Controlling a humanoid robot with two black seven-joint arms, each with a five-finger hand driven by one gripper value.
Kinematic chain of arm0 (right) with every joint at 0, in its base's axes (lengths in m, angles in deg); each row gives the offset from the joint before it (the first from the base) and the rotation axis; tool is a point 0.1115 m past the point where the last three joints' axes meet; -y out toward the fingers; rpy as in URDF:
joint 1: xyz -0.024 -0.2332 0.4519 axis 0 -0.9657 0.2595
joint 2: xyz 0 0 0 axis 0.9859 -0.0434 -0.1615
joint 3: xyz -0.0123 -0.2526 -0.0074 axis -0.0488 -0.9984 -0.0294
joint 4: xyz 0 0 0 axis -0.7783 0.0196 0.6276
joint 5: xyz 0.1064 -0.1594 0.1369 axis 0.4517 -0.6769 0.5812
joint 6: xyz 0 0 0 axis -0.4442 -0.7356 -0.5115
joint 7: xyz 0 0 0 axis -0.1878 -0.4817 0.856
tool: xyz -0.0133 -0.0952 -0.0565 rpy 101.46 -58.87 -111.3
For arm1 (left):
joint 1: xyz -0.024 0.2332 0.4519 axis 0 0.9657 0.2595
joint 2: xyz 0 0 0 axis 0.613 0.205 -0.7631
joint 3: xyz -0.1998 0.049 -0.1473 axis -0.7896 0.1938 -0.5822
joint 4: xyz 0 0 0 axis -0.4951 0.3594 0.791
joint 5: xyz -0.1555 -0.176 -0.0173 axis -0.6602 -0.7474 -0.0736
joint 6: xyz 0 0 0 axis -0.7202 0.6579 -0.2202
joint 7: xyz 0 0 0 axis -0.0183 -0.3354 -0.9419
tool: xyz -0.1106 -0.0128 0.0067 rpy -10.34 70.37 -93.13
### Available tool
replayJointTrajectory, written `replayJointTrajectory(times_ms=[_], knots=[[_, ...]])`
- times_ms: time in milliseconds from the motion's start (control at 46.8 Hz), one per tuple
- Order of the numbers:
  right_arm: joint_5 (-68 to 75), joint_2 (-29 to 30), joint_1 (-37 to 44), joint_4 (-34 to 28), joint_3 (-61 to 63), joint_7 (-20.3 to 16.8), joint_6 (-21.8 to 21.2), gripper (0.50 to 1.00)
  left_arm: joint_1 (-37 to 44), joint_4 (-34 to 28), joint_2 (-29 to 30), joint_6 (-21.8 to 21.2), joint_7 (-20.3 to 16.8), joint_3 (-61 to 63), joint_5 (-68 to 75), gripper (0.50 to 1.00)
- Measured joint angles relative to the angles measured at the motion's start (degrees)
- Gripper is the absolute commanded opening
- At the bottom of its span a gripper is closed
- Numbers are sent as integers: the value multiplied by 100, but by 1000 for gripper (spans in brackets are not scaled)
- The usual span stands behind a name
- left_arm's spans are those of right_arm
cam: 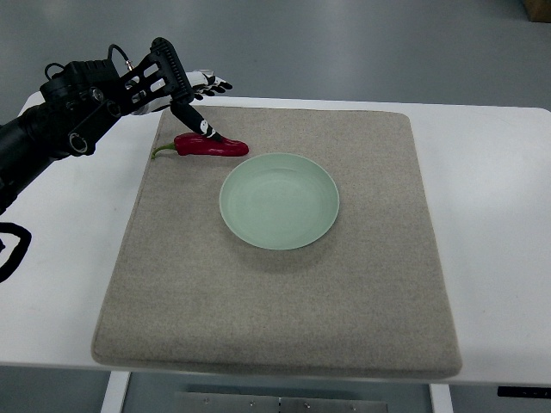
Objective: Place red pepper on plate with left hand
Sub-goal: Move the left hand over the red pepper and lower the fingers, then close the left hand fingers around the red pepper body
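Left hand (176,86): we see one fingertip touching the red pepper (209,145), other fingers spread.
Plate (279,200): we see it just beside the pepper.

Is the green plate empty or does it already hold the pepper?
Empty. The plate shows only bare green surface; the red pepper lies on the mat beside it.

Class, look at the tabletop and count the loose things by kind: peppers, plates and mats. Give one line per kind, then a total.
Peppers: 1, the red pepper lying on the mat
Plates: 1, the pale green plate, with nothing on it
Mats: 1, the grey mat under both
Total: 3
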Motion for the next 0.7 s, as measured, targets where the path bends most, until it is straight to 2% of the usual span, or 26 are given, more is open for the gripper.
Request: replayJointTrajectory(times_ms=[214, 278, 448, 705], knots=[[0, 0, -1, 0, 1, 0, 0, 932, -13, 209, 13, 14, -461, 16, 912, 975], [0, 0, -3, 0, 2, 0, 0, 932, -18, 217, 13, 88, -489, 26, 1005, 975], [0, 0, -1, 0, 1, 0, 0, 932, -96, 213, 54, 666, -494, 131, 1026, 975], [0, 0, -3, 0, 0, 0, 0, 932, -114, 168, 101, 655, -485, 259, 1055, 975]])
